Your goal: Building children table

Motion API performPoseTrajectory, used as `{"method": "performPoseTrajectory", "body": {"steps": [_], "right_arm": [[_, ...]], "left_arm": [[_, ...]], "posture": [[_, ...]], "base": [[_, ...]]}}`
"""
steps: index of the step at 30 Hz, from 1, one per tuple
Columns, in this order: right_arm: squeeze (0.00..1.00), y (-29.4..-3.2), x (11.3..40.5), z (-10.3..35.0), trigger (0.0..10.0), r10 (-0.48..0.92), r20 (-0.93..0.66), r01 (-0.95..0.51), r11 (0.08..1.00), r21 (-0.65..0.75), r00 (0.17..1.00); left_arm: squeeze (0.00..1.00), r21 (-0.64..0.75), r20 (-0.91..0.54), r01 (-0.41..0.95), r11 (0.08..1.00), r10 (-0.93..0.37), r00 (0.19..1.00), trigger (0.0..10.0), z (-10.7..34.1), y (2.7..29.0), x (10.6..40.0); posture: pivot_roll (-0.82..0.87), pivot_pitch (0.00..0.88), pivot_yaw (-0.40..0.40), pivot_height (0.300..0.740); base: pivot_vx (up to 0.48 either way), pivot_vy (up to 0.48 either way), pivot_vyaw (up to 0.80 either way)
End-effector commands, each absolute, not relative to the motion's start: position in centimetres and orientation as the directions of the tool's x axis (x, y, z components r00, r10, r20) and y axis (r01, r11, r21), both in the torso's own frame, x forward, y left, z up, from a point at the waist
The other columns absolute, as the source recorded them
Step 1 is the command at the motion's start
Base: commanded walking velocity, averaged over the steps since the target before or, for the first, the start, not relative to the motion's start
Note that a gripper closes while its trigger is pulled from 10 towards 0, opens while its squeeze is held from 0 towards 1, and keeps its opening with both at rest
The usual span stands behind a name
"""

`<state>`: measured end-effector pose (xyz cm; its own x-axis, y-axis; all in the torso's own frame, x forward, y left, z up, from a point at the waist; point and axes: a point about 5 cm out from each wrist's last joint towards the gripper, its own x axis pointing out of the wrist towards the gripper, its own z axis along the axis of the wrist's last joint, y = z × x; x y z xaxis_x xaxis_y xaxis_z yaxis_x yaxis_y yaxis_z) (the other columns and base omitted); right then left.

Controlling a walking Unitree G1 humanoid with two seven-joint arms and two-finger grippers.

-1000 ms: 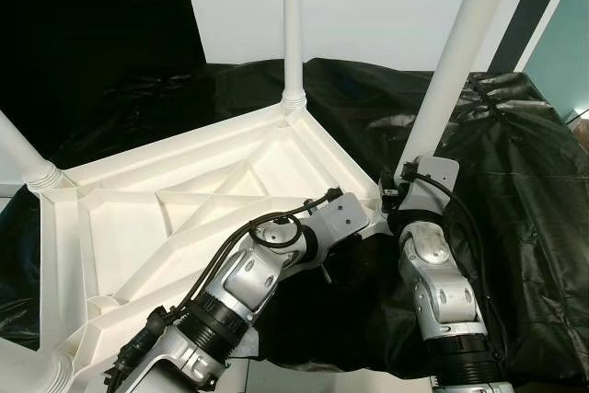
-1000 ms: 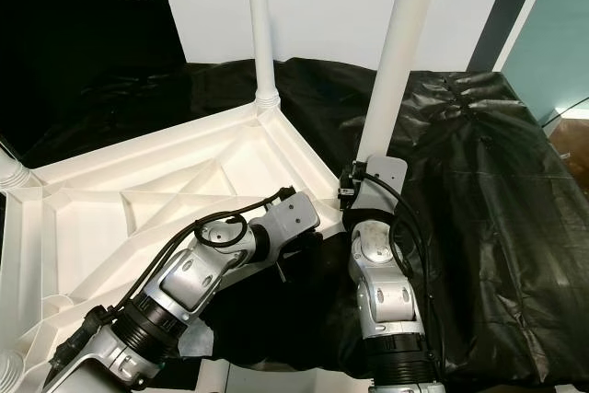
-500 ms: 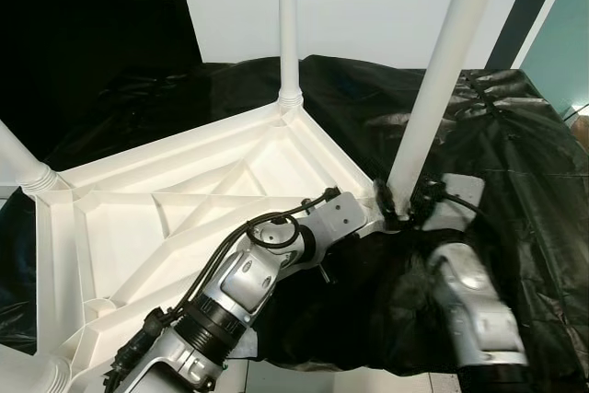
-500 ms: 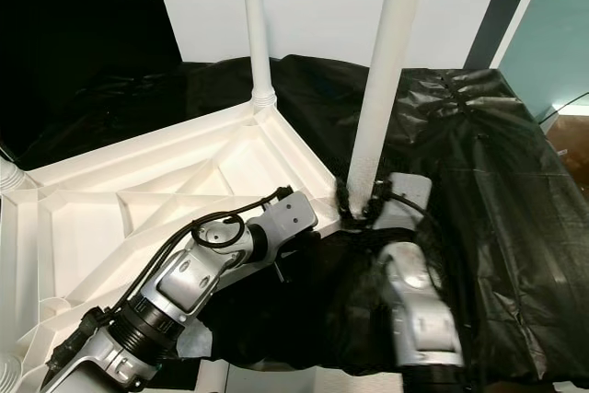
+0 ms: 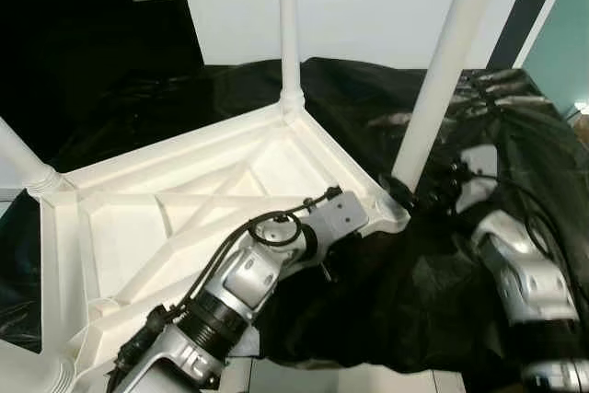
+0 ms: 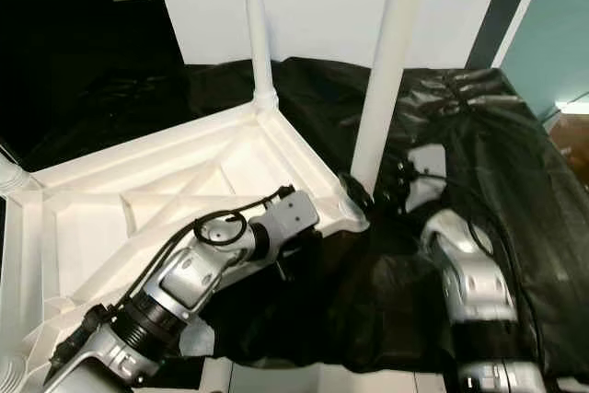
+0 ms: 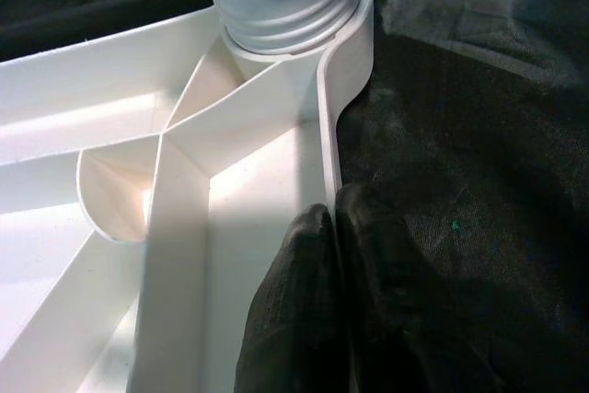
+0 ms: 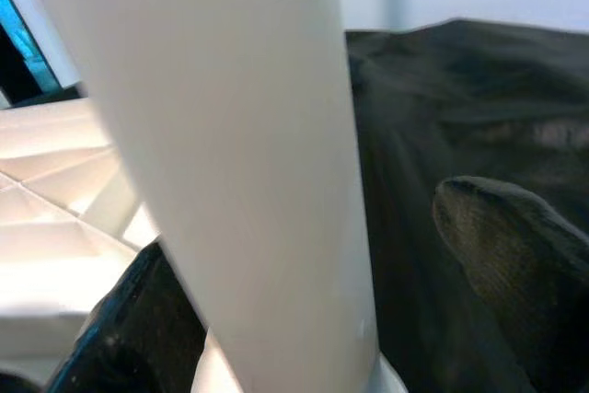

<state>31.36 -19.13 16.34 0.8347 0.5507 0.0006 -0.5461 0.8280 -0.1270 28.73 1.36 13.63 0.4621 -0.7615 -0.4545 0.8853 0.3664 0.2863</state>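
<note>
Black sheeting [image 5: 479, 117] covers the surface under the upturned white tabletop [image 5: 184, 200], whose legs point up.

My left gripper [image 7: 336, 255] pinches the tabletop's rim wall, one finger on each side, just short of the corner socket [image 7: 290, 20]. My right gripper [image 8: 294, 255] straddles the near leg [image 5: 442, 62] low down, fingers spread to either side of it and, as far as I can tell, not clamped.

I judge the leg could lean or pop from its socket if I push sideways, and the tabletop might slide on the slick sheet if my left pinch slips.
</note>
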Motion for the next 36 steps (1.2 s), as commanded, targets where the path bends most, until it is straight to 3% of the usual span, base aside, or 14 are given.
{"method": "performPoseTrajectory", "body": {"steps": [1, 3, 4, 6, 7, 8, 9, 17, 21, 22, 28, 36], "right_arm": [[0.00, -18.5, 31.8, 15.8, 10.0, 0.610, -0.049, -0.610, 0.781, -0.137, 0.791], [0.00, -18.0, 32.5, 15.7, 10.0, 0.657, -0.088, -0.662, 0.734, -0.152, 0.748], [0.00, -17.8, 32.7, 15.6, 8.6, 0.673, -0.104, -0.680, 0.717, -0.153, 0.732], [0.00, -17.7, 32.7, 15.5, 8.6, 0.681, -0.113, -0.690, 0.708, -0.151, 0.724], [0.00, -17.7, 32.8, 15.4, 2.8, 0.691, -0.126, -0.702, 0.696, -0.150, 0.712], [0.00, -17.7, 32.8, 15.4, 2.8, 0.691, -0.126, -0.702, 0.696, -0.150, 0.712], [0.00, -17.8, 32.8, 15.1, 0.0, 0.695, -0.146, -0.710, 0.686, -0.162, 0.704], [0.00, -18.8, 32.6, 13.9, 0.0, 0.714, -0.197, -0.740, 0.658, -0.141, 0.672], [0.00, -19.1, 32.5, 13.7, 0.0, 0.690, -0.186, -0.713, 0.689, -0.130, 0.700], [0.00, -19.3, 32.6, 13.4, 10.0, 0.618, -0.190, -0.645, 0.751, -0.142, 0.763], [0.00, -18.2, 32.1, 12.4, 10.0, 0.374, -0.188, -0.399, 0.909, -0.120, 0.908], [0.00, -16.1, 30.8, 10.5, 10.0, 0.093, -0.191, -0.106, 0.993, -0.060, 0.977]], "left_arm": [[0.00, 0.325, -0.431, 0.860, 0.394, -0.747, 0.506, 10.0, 14.3, 1.7, 29.4], [0.00, 0.327, -0.426, 0.855, 0.402, -0.745, 0.513, 10.0, 14.5, 1.7, 29.5], [0.00, 0.327, -0.425, 0.854, 0.405, -0.744, 0.516, 10.0, 14.5, 1.8, 29.5], [0.00, 0.327, -0.425, 0.853, 0.407, -0.742, 0.518, 10.0, 14.5, 1.8, 29.5], [0.00, 0.328, -0.424, 0.850, 0.412, -0.740, 0.522, 10.0, 14.5, 1.9, 29.5], [0.00, 0.328, -0.424, 0.850, 0.412, -0.740, 0.522, 10.0, 14.5, 1.9, 29.5], [0.00, 0.328, -0.424, 0.848, 0.418, -0.737, 0.527, 10.0, 14.5, 2.0, 29.6], [0.00, 0.324, -0.422, 0.843, 0.429, -0.732, 0.534, 10.0, 14.4, 2.1, 29.6], [0.00, 0.322, -0.422, 0.845, 0.426, -0.735, 0.531, 10.0, 14.3, 2.0, 29.5], [0.00, 0.321, -0.422, 0.847, 0.424, -0.736, 0.529, 10.0, 14.3, 1.9, 29.5], [0.00, 0.315, -0.425, 0.852, 0.418, -0.740, 0.520, 10.0, 14.2, 1.8, 29.2], [0.00, 0.313, -0.429, 0.859, 0.406, -0.746, 0.509, 10.0, 14.1, 1.7, 29.0]], "posture": [[-0.08, 0.000, 0.017, 0.740], [-0.08, 0.000, 0.012, 0.740], [-0.07, 0.000, 0.008, 0.740], [-0.07, 0.000, 0.008, 0.740], [-0.07, 0.000, 0.001, 0.740], [-0.07, 0.000, 0.001, 0.740], [-0.06, 0.000, -0.003, 0.740], [-0.07, 0.000, -0.007, 0.740], [-0.07, 0.000, -0.008, 0.740], [-0.07, 0.000, -0.009, 0.740], [-0.07, 0.000, -0.006, 0.740], [-0.07, 0.000, 0.001, 0.740]], "base": [[0.000, 0.000, 0.00], [0.000, 0.000, 0.00], [0.000, 0.000, 0.00], [0.000, 0.000, 0.00], [0.000, 0.000, 0.00], [0.000, 0.000, 0.00], [0.000, 0.000, 0.00], [0.000, 0.000, 0.00], [0.000, 0.000, 0.00], [0.000, 0.000, 0.00], [0.000, 0.000, 0.00], [0.000, 0.000, 0.00]]}}
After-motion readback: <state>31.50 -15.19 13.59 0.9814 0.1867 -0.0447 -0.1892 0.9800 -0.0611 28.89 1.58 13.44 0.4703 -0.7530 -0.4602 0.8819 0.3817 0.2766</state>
